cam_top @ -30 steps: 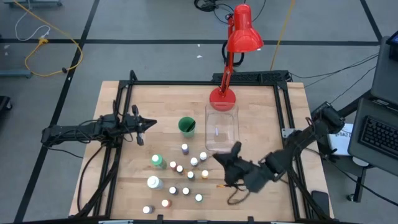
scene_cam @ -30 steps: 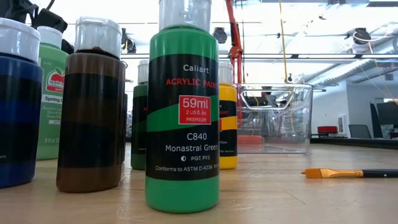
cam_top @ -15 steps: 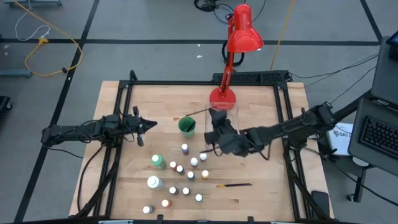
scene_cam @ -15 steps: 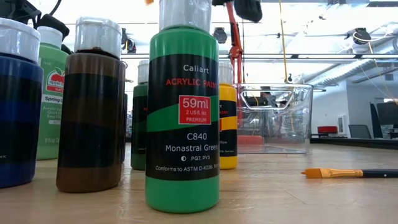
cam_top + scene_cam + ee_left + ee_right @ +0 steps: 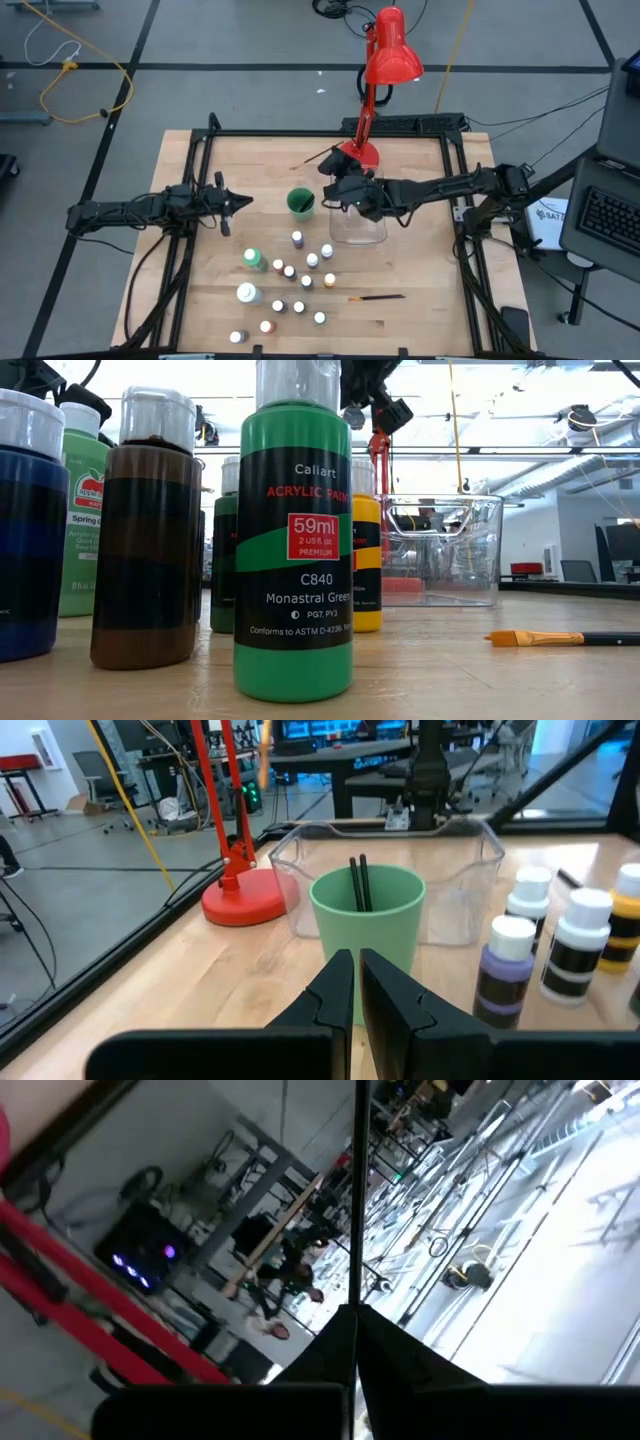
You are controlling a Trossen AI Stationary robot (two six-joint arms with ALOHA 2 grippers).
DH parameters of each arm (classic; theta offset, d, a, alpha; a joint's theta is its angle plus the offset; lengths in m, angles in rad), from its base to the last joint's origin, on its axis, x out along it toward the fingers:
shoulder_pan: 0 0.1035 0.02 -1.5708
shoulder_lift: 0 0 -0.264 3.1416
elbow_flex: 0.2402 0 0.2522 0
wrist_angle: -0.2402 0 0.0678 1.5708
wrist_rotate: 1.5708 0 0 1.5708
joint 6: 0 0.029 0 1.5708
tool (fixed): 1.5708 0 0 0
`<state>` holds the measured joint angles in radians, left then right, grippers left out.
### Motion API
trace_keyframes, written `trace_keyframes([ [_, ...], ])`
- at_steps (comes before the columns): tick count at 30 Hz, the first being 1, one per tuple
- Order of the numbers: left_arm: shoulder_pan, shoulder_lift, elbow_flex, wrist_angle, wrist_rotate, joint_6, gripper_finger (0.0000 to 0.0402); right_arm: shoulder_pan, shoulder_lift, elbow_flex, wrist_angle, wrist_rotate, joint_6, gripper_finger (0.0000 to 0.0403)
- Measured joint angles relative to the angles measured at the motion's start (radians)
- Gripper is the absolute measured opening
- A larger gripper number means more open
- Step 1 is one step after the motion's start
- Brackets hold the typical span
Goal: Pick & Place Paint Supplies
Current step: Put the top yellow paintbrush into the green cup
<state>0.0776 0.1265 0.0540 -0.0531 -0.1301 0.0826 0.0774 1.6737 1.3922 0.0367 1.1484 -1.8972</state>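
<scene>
My right gripper (image 5: 340,178) hangs in the air over the clear bin's far left corner, just right of the green cup (image 5: 300,203), shut on a thin dark brush (image 5: 317,159). The cup holds two dark brush handles (image 5: 359,885). A further brush (image 5: 377,297) lies flat on the table near its near edge, orange tip (image 5: 505,638) pointing left. White-capped paint bottles (image 5: 290,285) stand upright in a loose cluster, with a green one (image 5: 295,550) closest to the low camera. My left gripper (image 5: 236,201) waits shut, left of the cup. My right gripper pinches the brush's thin dark shaft (image 5: 357,1295) between its two fingers. The shaft runs straight out past the fingertips. The brush is lifted clear of the table and slants away from the gripper toward the table's left.
The clear rectangular bin (image 5: 358,222) sits right of the cup. A red desk lamp stands with its base (image 5: 357,156) just beyond the bin. Black rails (image 5: 205,160) edge the table on the left and right. Bare wood shows right of the bottles.
My right gripper rose from the table's near right part with a brush in its grip. It swung toward the far edge and leftward, over the bin to beside the green cup. The other brush stayed where it lay. The left arm kept still.
</scene>
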Motion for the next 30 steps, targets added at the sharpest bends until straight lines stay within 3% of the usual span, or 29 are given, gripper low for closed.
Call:
trace_keyframes([
  [10, 0.001, 0.0, 0.0, -0.02, -0.009, 0.021, 0.0026, 0.087, 0.014, 0.0, -0.09, -0.024, -0.027, 0.0],
  [18, 0.001, 0.0, 0.0, -0.023, -0.01, 0.001, 0.0026, 0.097, 0.013, -0.005, -0.217, -0.047, 0.046, 0.0],
  [23, 0.001, 0.0, 0.0, -0.024, -0.01, -0.009, 0.0026, 0.089, 0.014, -0.06, -0.184, -0.133, 0.017, 0.0],
  [30, 0.001, 0.0, 0.0, -0.023, -0.01, -0.005, 0.0026, 0.062, 0.014, -0.176, 0.043, -0.183, -0.13, 0.0],
])
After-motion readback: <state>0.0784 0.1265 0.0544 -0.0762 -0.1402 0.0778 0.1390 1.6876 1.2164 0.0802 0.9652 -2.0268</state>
